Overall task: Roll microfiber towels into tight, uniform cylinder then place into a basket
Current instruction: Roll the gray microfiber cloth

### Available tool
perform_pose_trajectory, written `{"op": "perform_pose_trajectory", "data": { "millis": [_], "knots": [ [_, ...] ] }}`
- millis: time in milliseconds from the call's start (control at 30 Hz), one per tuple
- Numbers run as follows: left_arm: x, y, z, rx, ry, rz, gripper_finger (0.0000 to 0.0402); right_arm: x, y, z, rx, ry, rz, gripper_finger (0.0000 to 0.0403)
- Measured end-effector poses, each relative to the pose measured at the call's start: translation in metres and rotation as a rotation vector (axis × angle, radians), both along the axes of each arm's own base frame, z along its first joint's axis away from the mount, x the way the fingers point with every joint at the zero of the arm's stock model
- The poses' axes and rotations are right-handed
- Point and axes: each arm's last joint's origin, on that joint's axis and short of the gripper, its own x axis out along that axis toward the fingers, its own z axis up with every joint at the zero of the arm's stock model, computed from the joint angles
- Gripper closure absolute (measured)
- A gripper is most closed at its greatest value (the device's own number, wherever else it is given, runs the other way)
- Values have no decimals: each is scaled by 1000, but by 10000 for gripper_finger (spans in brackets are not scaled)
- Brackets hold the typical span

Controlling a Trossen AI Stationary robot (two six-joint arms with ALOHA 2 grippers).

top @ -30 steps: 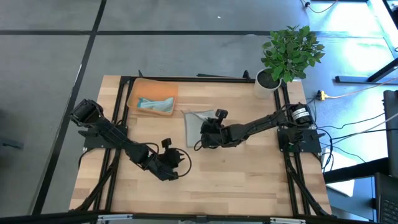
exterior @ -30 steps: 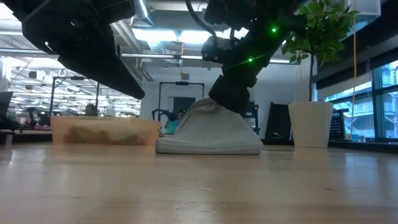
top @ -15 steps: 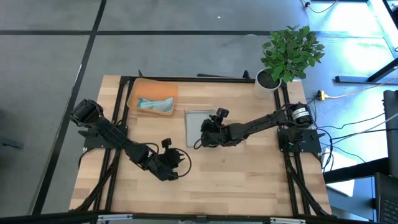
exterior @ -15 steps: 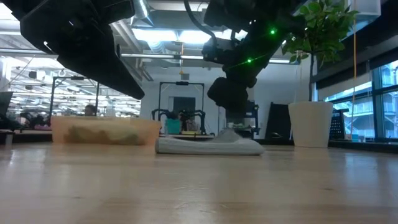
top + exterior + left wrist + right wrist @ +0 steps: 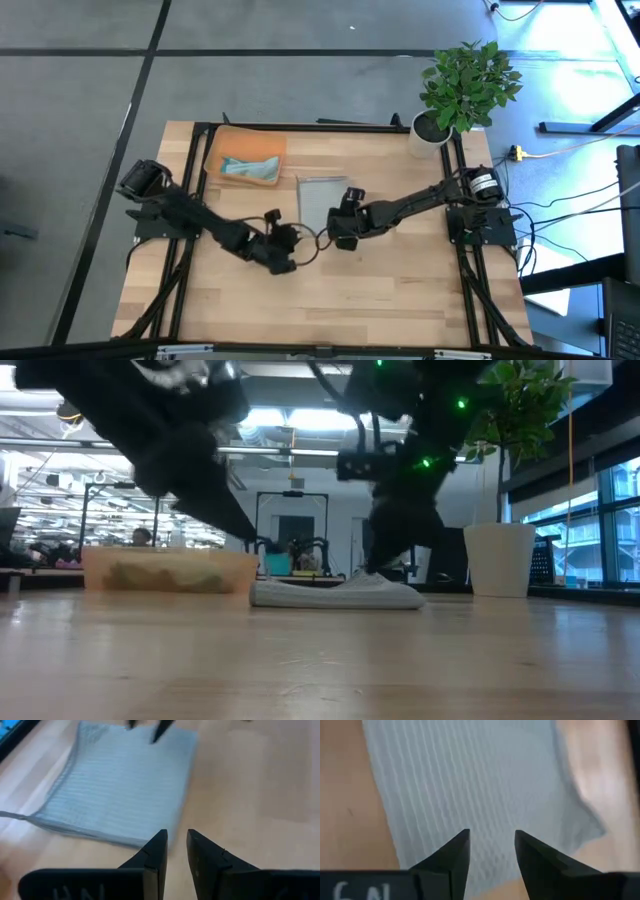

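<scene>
Lying flat on wooden tabletop (image 5: 400, 290), grey-green towel (image 5: 318, 200)

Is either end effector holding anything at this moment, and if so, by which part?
Nothing is held. The right end effector is open above the grey-green towel, which lies flat on the table. The left end effector is empty, its fingers nearly together.

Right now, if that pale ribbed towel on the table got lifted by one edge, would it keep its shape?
Probably not. The grey-green towel lies flat and thin against the table, so it looks limp and would likely droop. Its ribbed weave suggests light cloth that bunches rather than slides when pushed.
</scene>
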Motion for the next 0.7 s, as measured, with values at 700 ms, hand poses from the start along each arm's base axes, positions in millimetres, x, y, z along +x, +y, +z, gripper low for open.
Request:
{"op": "perform_pose_trajectory", "data": {
  "millis": [700],
  "knots": [
    [15,35,-15,-91,96,30,336,-33,25,-44,137,7,80,246]
  ]
}}
